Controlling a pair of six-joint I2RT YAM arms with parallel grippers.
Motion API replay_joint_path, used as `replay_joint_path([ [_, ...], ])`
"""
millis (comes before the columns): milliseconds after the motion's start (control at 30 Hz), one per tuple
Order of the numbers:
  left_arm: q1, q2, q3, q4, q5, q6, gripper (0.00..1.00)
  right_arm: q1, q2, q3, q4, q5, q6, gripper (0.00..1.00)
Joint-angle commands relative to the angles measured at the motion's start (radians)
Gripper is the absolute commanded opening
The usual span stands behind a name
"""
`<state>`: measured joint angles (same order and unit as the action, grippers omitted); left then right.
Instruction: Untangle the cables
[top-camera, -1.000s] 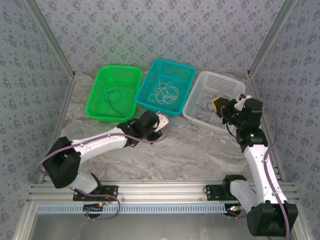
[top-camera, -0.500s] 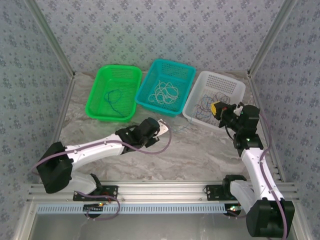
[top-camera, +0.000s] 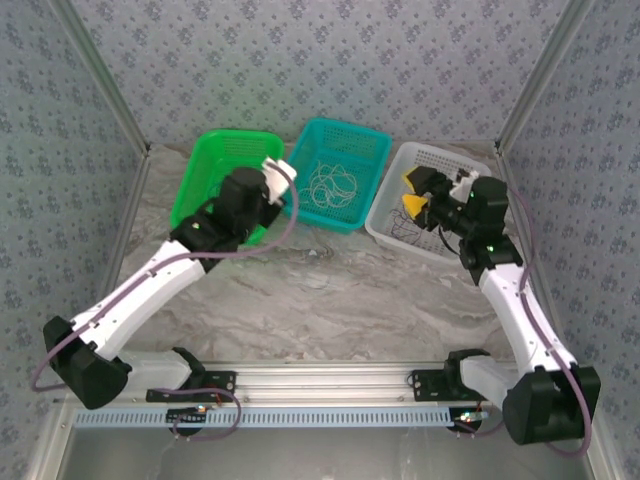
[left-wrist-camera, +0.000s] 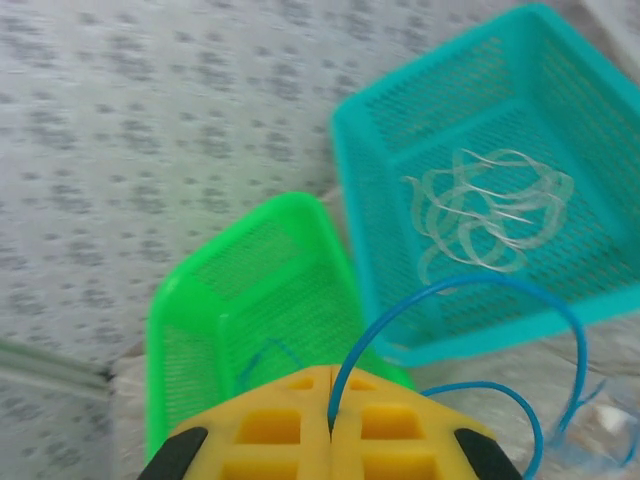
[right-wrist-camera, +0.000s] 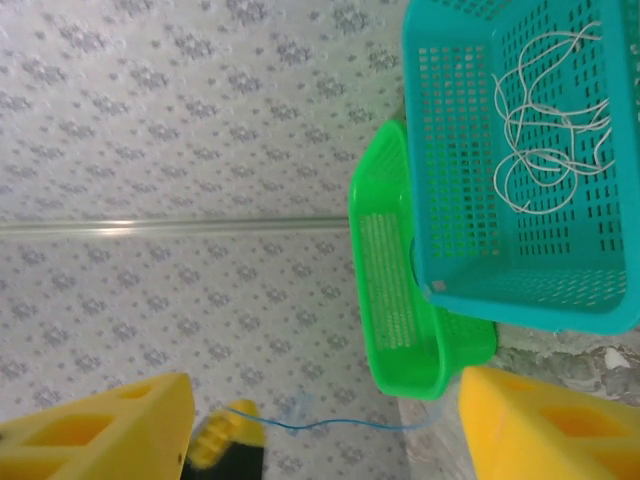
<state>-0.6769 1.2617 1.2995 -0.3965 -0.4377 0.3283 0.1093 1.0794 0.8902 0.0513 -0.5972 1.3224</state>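
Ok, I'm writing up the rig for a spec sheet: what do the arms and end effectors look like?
The left arm and right arm have white links, black joints and a purple-grey cable alongside. Their end effector fingers are yellow with rectangular recesses.

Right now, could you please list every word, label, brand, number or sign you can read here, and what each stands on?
None can be read. The green basket, teal basket, white basket and the yellow fingers of the left gripper are unmarked. The walls carry only a repeated pattern, no lettering.
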Motion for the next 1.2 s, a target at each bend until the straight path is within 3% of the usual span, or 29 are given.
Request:
replay_joint_path([
  [0,0.069,0.043,0.109,-0.109,0.003,0.025,0.00,0.030,0.005,0.082,-0.092,-0.005,-0.147,0.74],
  [200,0.161,0.115,0.241,-0.166,0.065,0.032,0.00,0.042,-0.029,0.120,-0.275,0.030,-0.317,0.77],
  [633,0.360,0.264,0.466,-0.197,0.140,0.052,0.00,0.030,-0.124,0.049,-0.398,0.057,-0.407,0.80],
  [867,0.442,0.358,0.527,-0.219,0.146,0.034,0.00,0.023,-0.159,0.052,-0.501,0.106,-0.480,0.81],
  [1167,0.526,0.440,0.472,-0.207,0.191,-0.046,0.00,0.015,-0.168,0.055,-0.584,0.153,-0.570,0.80],
])
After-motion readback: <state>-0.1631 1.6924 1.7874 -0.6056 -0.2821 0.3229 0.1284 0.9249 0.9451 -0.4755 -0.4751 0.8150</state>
